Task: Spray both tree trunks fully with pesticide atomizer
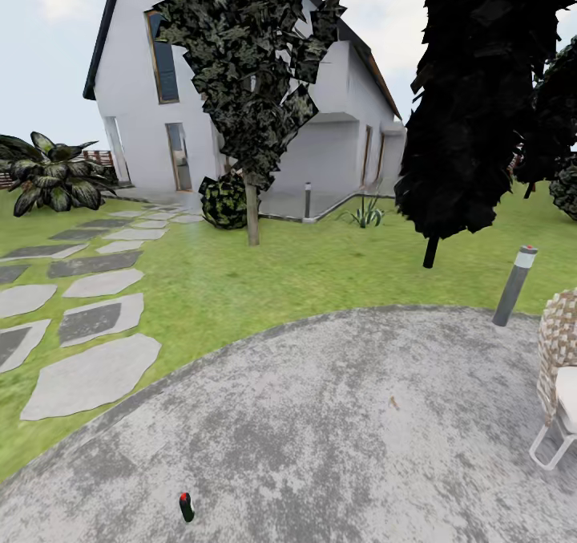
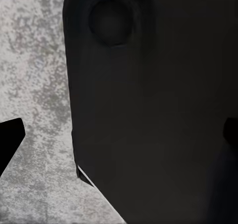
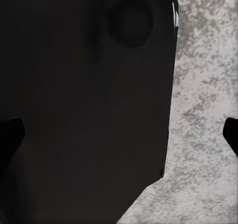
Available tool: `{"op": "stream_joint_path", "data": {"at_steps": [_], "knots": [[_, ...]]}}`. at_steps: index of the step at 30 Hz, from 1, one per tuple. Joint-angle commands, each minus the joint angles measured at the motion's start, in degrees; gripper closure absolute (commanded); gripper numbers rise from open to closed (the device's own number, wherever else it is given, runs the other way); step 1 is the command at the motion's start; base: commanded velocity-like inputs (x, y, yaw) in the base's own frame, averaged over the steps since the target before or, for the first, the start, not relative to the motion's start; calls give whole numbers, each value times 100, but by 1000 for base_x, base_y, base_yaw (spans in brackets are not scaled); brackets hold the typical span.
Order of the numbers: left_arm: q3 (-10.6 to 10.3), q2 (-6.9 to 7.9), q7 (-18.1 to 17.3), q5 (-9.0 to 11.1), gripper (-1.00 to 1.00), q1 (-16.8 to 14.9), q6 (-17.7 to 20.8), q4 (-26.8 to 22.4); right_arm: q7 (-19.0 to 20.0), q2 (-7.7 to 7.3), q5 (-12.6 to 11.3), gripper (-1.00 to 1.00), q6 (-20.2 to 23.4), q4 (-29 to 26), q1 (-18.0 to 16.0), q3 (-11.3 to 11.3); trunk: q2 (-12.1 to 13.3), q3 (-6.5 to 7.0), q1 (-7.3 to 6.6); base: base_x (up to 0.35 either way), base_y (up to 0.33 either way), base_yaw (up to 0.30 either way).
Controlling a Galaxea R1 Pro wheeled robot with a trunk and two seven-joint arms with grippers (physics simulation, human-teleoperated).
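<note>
I'm looking out over the mottled grey paved floor [image 1: 336, 415], rounded and edged by the lawn [image 1: 264, 286], with stepping stones [image 1: 88, 374] off left and the white house [image 1: 240, 102] behind two trees [image 1: 248, 86]. The pesticide atomizer [image 1: 186, 508] is tiny, dark with a red top, standing on the paving near me. Both wrist cams mostly show dark robot body over pavement, but I can tell both grippers are open and empty.

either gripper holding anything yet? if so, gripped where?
Nothing is held. The pesticide atomizer lies on the grey paved floor by itself. In both wrist views the fingertips at the picture edges stand wide apart, nothing between them but a dark robot body part behind.
</note>
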Motion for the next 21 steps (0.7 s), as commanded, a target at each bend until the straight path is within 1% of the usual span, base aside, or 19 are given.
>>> {"op": "stream_joint_path", "data": {"at_steps": [1, 4, 5, 7, 11, 14, 21], "knots": [[25, -6, 17, 20, -100, -1, -33, -33, -15, 33, 9, -100, -33, -33, -24, 4, 1, 1, 2, 0, 0, 0], [25, -12, 14, 20, -100, -1, -130, -73, -17, 119, 10, -100, -129, -130, -26, 6, 1, 1, 2, 0, 0, 0], [24, -14, 13, 20, -100, -1, -151, -53, -20, 120, 10, -100, -106, -151, -26, 7, 1, 1, 2, 0, 0, 0], [18, -18, 11, 19, -100, -1, -99, -21, -19, 169, 11, -100, -52, -204, -42, 16, 1, 1, 2, 0, 0, 0], [21, -13, 11, 14, -100, -1, -110, -20, -18, 171, 11, -100, -59, -230, -44, 17, 1, 1, 2, 0, 0, 0], [-1, 42, 12, 0, -100, -1, -120, -100, -26, 115, 16, -100, -157, -236, -44, 17, 1, 1, 2, 0, 0, 0], [-15, 95, 19, -34, -100, -30, -343, -327, -33, -111, 8, -100, -382, -387, -45, -16, 1, 1, 2, 0, 0, 0]]}}
